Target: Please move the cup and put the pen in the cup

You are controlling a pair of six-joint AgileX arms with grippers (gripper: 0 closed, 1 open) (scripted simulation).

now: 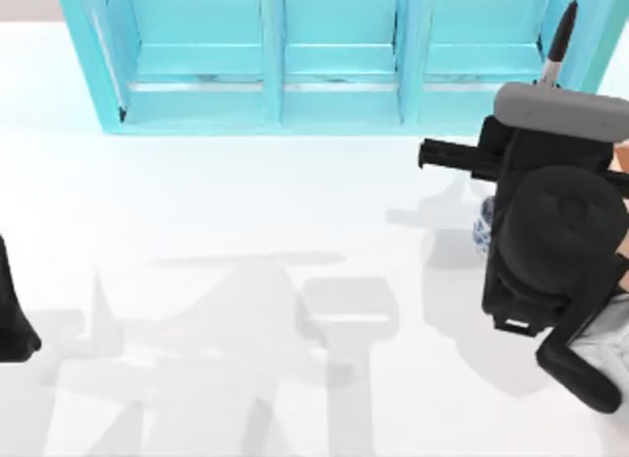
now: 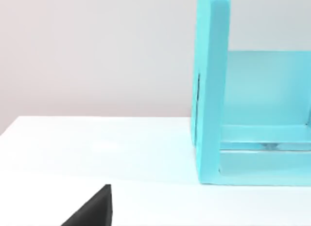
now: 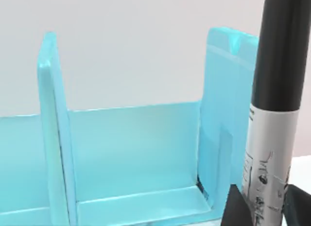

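Turquoise shelf rack (image 1: pixel 285 74) stood at the table's far edge. Right gripper (image 3: pixel 260 206), at the table's right, pinched the pen (image 3: pixel 272 114) upright above the cup (image 1: pixel 483 226). Best lowered straight, released late. Label scribbles unreadable. Left gripper (image 1: pixel 12 314) parked left, fingers indiscernible.
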